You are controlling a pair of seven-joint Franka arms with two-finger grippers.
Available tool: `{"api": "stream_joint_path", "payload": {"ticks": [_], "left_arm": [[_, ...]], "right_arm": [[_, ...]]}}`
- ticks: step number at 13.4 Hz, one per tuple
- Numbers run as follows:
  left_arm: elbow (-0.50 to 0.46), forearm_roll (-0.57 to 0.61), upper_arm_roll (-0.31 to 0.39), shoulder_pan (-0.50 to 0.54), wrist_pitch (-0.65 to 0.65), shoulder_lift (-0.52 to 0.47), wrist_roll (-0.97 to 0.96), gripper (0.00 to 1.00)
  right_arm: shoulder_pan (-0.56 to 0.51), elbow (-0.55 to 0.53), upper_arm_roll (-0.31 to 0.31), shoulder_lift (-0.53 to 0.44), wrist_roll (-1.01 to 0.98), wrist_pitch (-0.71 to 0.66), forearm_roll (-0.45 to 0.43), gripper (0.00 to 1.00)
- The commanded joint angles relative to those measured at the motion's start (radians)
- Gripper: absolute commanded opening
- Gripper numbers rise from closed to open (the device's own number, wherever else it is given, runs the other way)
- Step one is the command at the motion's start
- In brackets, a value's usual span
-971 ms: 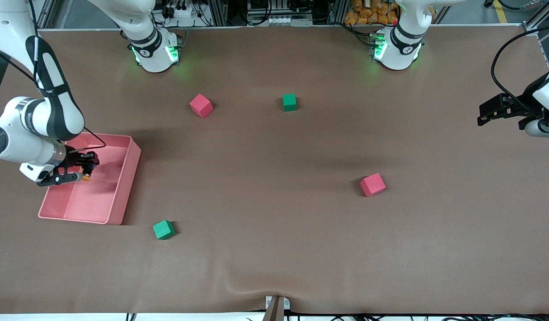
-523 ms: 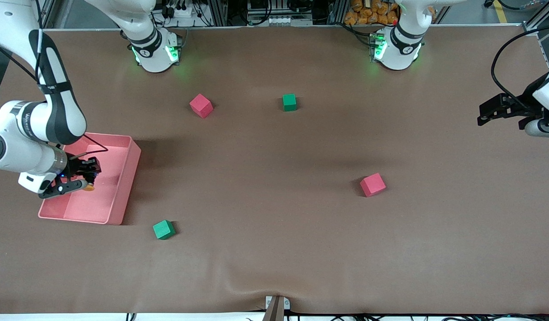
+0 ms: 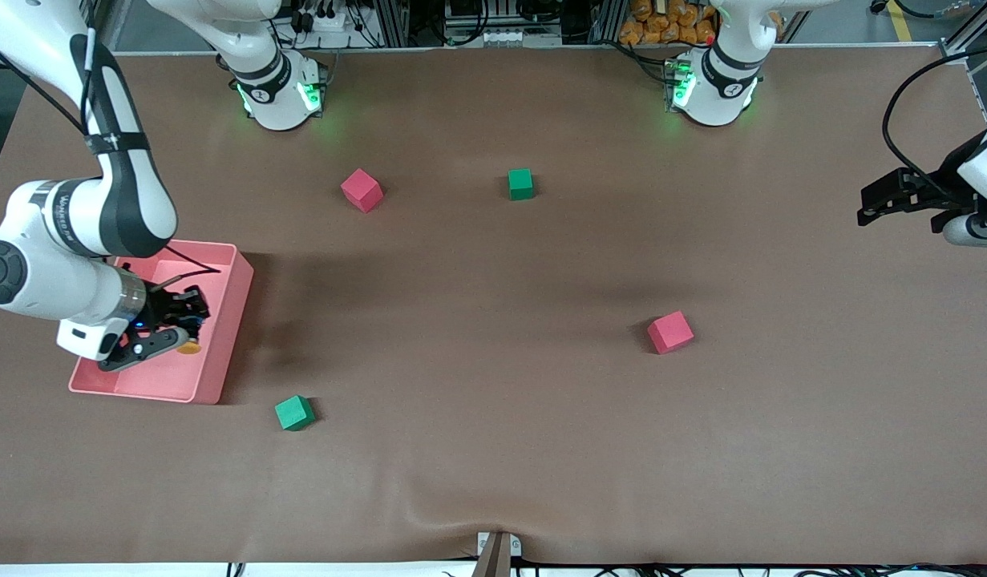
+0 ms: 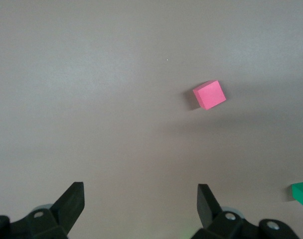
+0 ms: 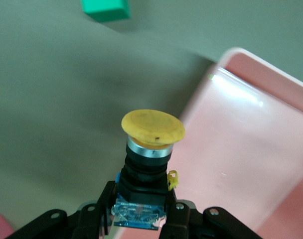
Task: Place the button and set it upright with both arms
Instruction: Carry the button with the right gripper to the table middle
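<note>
The button (image 5: 151, 134) has a round orange cap and a black blocky body. My right gripper (image 3: 180, 332) is shut on its body and holds it over the pink tray (image 3: 220, 369), near the tray's corner closest to the front camera. In the front view the orange cap (image 3: 190, 348) shows at the fingertips. In the right wrist view my right gripper (image 5: 140, 211) grips the button's base, cap pointing away. My left gripper (image 3: 874, 204) is open and empty, waiting in the air at the left arm's end of the table. It shows in the left wrist view (image 4: 140, 196) with jaws wide apart.
A green cube (image 3: 294, 413) lies near the tray, nearer the front camera. A red cube (image 3: 362, 190) and a green cube (image 3: 520, 183) lie near the bases. Another red cube (image 3: 670, 332) lies mid-table toward the left arm's end, also in the left wrist view (image 4: 209, 94).
My right gripper has moved with the button across the tray, toward the table's middle and the front camera. The left arm has not moved.
</note>
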Motion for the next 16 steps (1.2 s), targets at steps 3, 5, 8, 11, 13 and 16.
{"api": "stream_joint_path", "payload": {"ticks": [3,5,8,11,13,16], "left_arm": [[0.022,-0.023,-0.003,0.01,-0.018,0.013,0.019,1.0],[0.021,-0.023,-0.003,0.01,-0.018,0.014,0.024,1.0],[0.021,-0.025,-0.003,0.01,-0.018,0.014,0.024,1.0],[0.019,-0.026,-0.003,0.01,-0.018,0.014,0.021,1.0],[0.016,-0.034,-0.003,0.008,-0.023,0.014,0.021,1.0],[0.016,-0.035,-0.003,0.01,-0.023,0.014,0.024,1.0]], "right_arm": [[0.092,0.021,-0.002,-0.013,0.012,-0.028,0.069,0.15],[0.135,0.03,-0.002,-0.011,0.052,-0.026,0.078,0.15],[0.242,0.056,-0.003,-0.003,0.146,-0.015,0.081,0.15],[0.348,0.076,-0.003,-0.003,0.306,-0.018,0.083,0.15],[0.42,0.098,-0.005,0.004,0.435,-0.009,0.084,0.15],[0.508,0.13,-0.005,0.062,0.567,0.078,0.084,0.17]]}}
